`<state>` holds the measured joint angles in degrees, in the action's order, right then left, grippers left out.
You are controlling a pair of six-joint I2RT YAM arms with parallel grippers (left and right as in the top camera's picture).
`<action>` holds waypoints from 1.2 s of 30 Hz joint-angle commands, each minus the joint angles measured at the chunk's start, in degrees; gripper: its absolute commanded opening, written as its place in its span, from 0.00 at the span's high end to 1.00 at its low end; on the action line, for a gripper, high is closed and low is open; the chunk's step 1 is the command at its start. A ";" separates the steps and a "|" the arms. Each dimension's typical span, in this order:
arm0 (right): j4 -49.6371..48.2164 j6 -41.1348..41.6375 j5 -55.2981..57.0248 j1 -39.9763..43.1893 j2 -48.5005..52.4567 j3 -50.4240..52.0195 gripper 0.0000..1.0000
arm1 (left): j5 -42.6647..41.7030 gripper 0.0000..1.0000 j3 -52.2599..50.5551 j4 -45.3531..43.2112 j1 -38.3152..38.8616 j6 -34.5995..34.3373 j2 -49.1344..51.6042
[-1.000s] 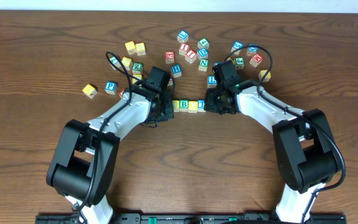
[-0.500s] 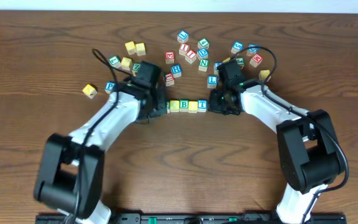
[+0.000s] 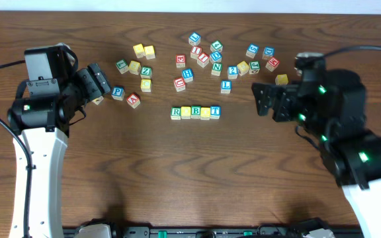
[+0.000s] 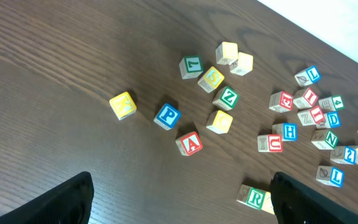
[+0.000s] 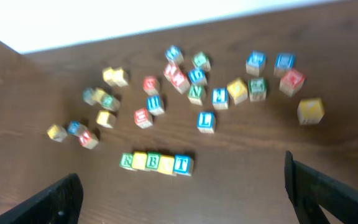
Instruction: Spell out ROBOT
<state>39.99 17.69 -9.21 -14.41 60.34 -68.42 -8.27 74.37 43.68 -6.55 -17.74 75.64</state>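
Note:
Five cubes stand in a touching row at the table's middle: green-framed R, a yellow-faced cube, green-framed B, a second yellow-faced cube and blue-framed T. The right wrist view shows the whole row, from R to T, blurred. In the left wrist view only the R cube and part of the yellow cube next to it show, beside a finger. My left gripper hangs open and empty far left of the row. Off to the row's right, my right gripper is likewise open and empty.
Loose letter cubes lie behind the row: a yellow cube, blue P and red A on the left, a cluster mid-back, blue L, and a yellow cube near my right gripper.
Both arms have drawn back from the ends of the row, left arm leftward and right arm rightward, and risen. Both grippers have opened. The five-cube row stays in place.

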 commanded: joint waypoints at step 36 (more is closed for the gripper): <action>-35.71 -8.37 9.90 13.60 -60.00 68.11 0.01 | 3.17 0.10 -5.38 -2.36 -0.28 4.02 -8.26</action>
<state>4.25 10.00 0.08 -1.17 0.78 -0.56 -7.38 74.39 45.01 -6.61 -17.67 75.83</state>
